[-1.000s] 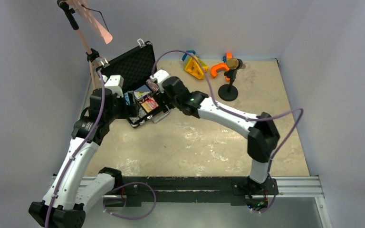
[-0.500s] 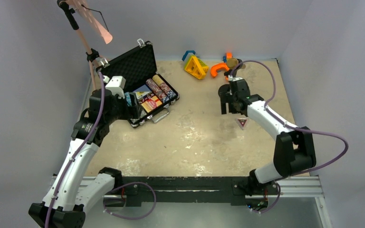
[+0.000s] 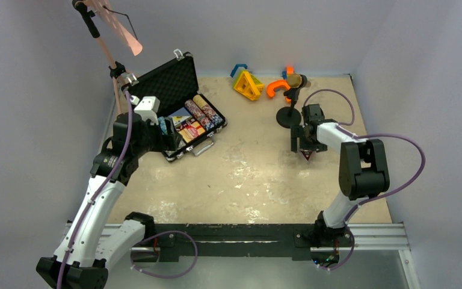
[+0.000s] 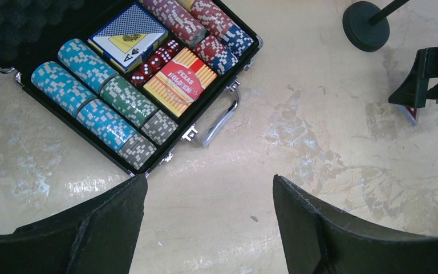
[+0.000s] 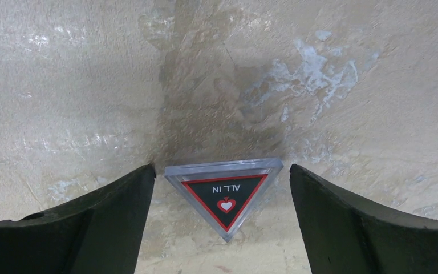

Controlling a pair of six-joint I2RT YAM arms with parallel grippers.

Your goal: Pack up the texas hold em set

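Left gripper (image 4: 206, 191) is being held wide open with nothing between its fingers. It is being hovered over the table (image 3: 246, 180) at the left near end of the briefcase (image 3: 169, 84).

The black briefcase is being kept open at the back left of the table, with its foam-lined lid being propped up toward the back wall. Its tray is being filled as follows:
- Teal chip stacks (image 4: 74, 85) are being laid in two rows along one long side, with a green stack (image 4: 126, 101) and grey stacks (image 4: 159, 127) at their ends.
- A blue-backed card deck (image 4: 128, 31), red dice (image 4: 157, 57) and a red-and-yellow card box (image 4: 179, 80) are being held in the middle compartments.
- Red and blue chip stacks (image 4: 205, 34) are being laid along the far side.

The silver handle (image 4: 219, 120) is being pointed out toward the table centre.

Further right at the back, yellow and blue toy shapes (image 3: 248, 84) and an orange one (image 3: 275, 89) are being left lying by the wall. A brown microphone (image 3: 295, 80) is being stood just beside them on a black stand.

Right gripper (image 5: 221, 168) is being pointed down at the table just near side of the stand base, jaws spread wide, nothing being gripped. A clear triangular "ALL IN" marker (image 5: 225, 197) is being left flat on the table between the two fingers. It is being flanked by them but not being clamped, and it is well apart from the briefcase.
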